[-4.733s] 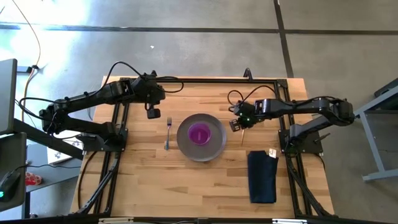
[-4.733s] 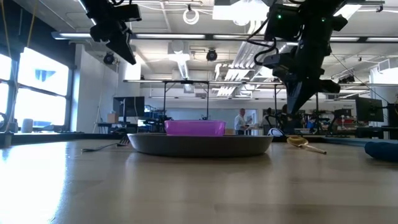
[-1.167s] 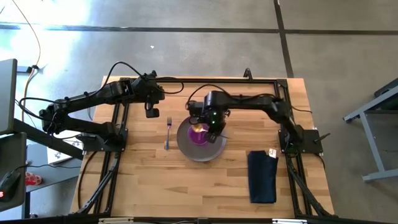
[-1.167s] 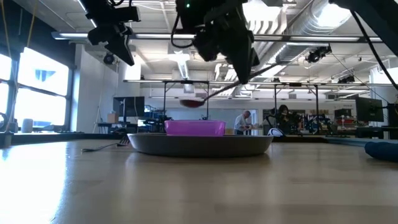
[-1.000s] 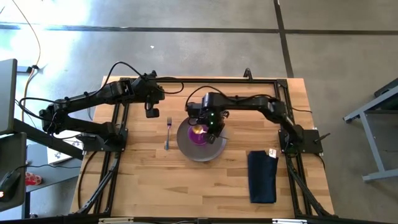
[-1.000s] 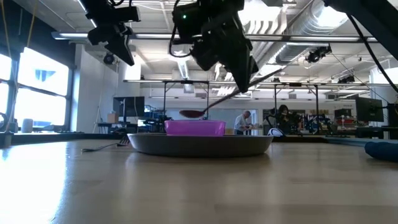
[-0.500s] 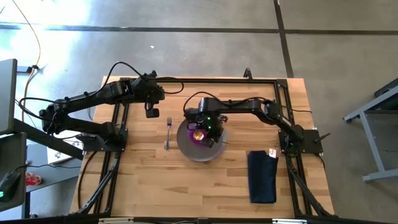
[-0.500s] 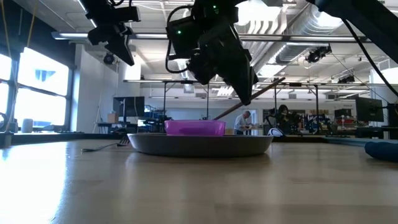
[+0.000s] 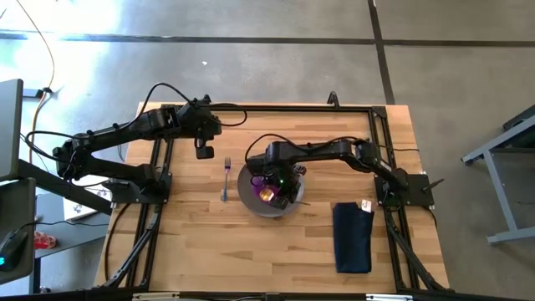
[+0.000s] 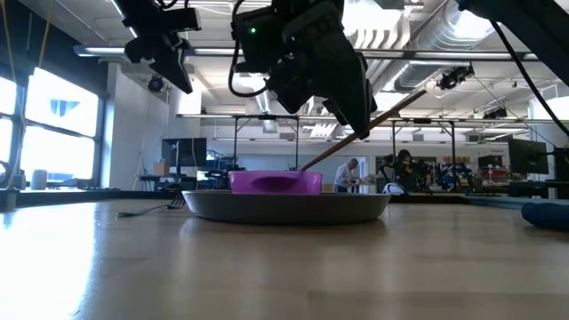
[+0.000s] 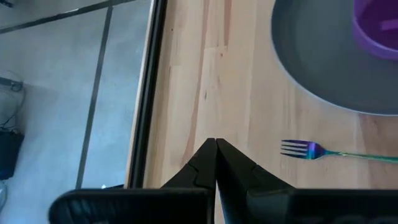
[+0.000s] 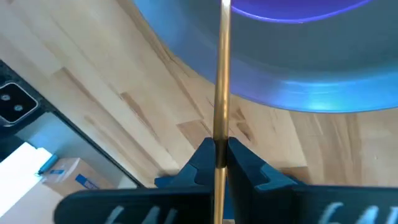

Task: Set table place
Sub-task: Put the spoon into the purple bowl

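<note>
The round grey plate lies mid-table with the purple bowl on it. My right gripper hangs over the plate, shut on the gold spoon, whose bowl end dips into the purple bowl. The teal-handled fork lies flat on the table left of the plate. The folded navy napkin lies flat at the near right. My left gripper hangs shut and empty above the table, on the far side of the fork; it also shows in the left wrist view. My right gripper pinches the spoon's handle about midway along it, between its two fingers. The fingers slant down from above and lie across the handle. The spoon is tilted, its bowl end down inside the purple bowl and its free handle end sticking up past the fingers.
The black rail frame runs along the table's edges. Bare wood lies between the plate and the napkin and along the near edge. People stand in the room far behind the table.
My right gripper has gone down and a little toward the table's near edge over the plate, still shut on the spoon. The spoon's bowl end, which hung above the purple bowl, has sunk into it, and the handle now slants up more steeply.
</note>
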Robot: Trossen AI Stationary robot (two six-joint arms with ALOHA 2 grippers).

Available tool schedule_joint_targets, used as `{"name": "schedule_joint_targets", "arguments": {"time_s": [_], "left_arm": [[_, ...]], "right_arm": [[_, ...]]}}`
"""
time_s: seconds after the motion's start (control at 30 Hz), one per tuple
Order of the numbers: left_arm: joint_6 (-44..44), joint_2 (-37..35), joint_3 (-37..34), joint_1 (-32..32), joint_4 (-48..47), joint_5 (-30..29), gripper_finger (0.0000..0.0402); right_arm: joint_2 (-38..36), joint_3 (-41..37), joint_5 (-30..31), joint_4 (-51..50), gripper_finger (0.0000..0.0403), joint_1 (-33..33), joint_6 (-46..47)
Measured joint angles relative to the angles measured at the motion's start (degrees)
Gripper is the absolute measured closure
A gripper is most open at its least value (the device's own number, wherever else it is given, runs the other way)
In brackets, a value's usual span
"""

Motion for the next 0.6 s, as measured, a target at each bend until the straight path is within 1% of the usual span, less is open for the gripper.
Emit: {"name": "schedule_joint_targets", "arguments": {"time_s": [0.07,0.13,0.37,0.6], "left_arm": [[-0.02,0.00,0.00,0.00,0.00,0.88,0.0401],[-0.02,0.00,0.00,0.00,0.00,1.20,0.0401],[0.00,0.00,0.00,0.00,-0.16,1.20,0.0401],[0.00,-0.01,0.00,0.00,-1.76,1.20,0.0401]], "right_arm": [[-0.02,0.00,0.73,-0.02,0.0403,0.06,0.17],[-0.02,0.00,2.70,-0.02,0.0403,0.03,0.57],[-0.09,0.00,5.69,-0.02,0.0403,-2.32,0.21],[-0.09,0.00,5.91,-0.02,0.0403,-4.00,-1.29]]}}
